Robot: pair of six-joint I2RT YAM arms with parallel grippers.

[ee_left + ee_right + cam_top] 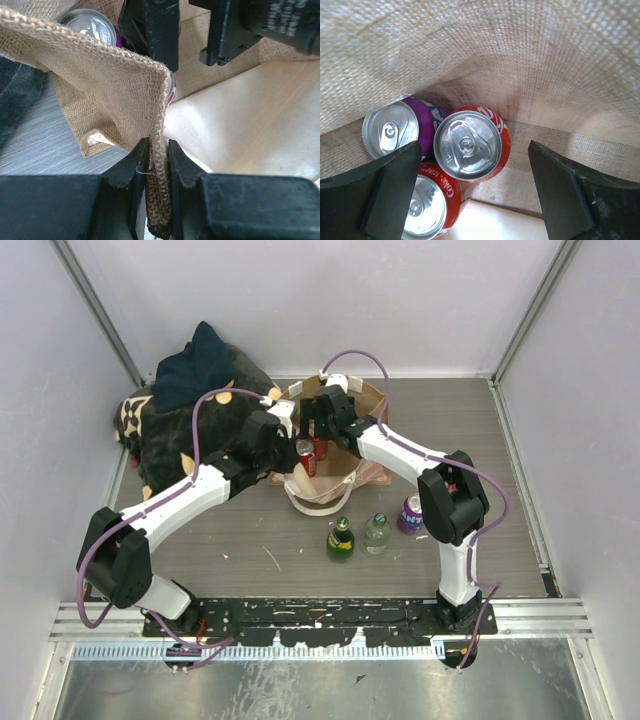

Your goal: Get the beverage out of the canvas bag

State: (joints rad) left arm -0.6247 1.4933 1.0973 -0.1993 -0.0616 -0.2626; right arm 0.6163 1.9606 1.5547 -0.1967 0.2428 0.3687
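The tan canvas bag (345,472) stands open at the table's middle, its cream handles (318,502) hanging toward the front. My left gripper (287,432) is shut on the bag's woven rim (159,125) and holds it out. My right gripper (316,436) is open and reaches down into the bag. In the right wrist view its jaws (475,150) stand wide on either side of a red cola can (470,145), without touching it. A purple can (395,130) and a second red can (427,210) stand beside that can on the bag floor.
A green bottle (341,540), a clear bottle (376,533) and a purple can (411,512) stand on the table in front of the bag. A black bag with a tan pattern (185,425) lies at the back left. Walls enclose the table on three sides.
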